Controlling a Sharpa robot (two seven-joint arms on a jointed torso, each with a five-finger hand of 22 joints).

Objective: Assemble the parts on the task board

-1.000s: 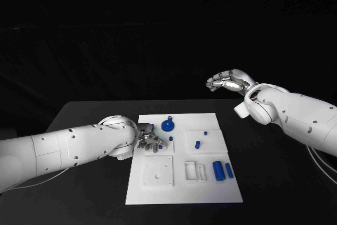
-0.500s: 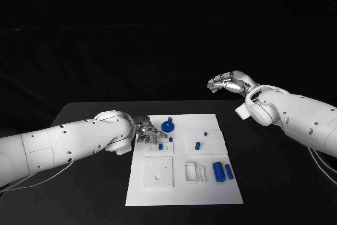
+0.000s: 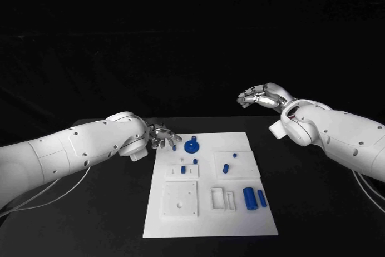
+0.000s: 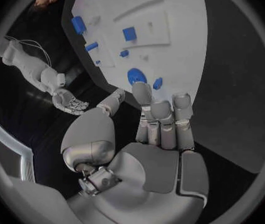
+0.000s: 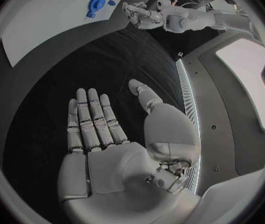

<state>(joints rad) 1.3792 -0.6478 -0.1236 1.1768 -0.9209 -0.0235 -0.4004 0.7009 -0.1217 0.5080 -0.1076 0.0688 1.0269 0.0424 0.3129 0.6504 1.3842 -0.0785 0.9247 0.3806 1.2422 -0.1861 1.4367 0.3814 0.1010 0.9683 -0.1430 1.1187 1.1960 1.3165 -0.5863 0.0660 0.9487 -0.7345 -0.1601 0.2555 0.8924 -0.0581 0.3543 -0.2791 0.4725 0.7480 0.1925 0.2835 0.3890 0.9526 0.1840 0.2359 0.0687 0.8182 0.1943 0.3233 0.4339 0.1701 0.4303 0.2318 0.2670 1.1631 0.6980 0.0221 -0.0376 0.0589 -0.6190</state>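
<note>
left hand (image 3: 163, 136) is holding nothing, fingers loose, near the board's (image 3: 241, 218) far corner. right hand (image 3: 261, 95) also released. i'd line up squarely over the round blue part (image 3: 191, 145) before closing.

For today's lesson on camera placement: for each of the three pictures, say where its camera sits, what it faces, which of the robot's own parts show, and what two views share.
Head view: on the robot's head, looking down at the task board; both arms, left hand, right hand.
Left wrist view: behind the left hand, facing the board.
Right wrist view: behind the right hand, facing the black cloth beyond the table.
Shared: the round blue part.
</note>
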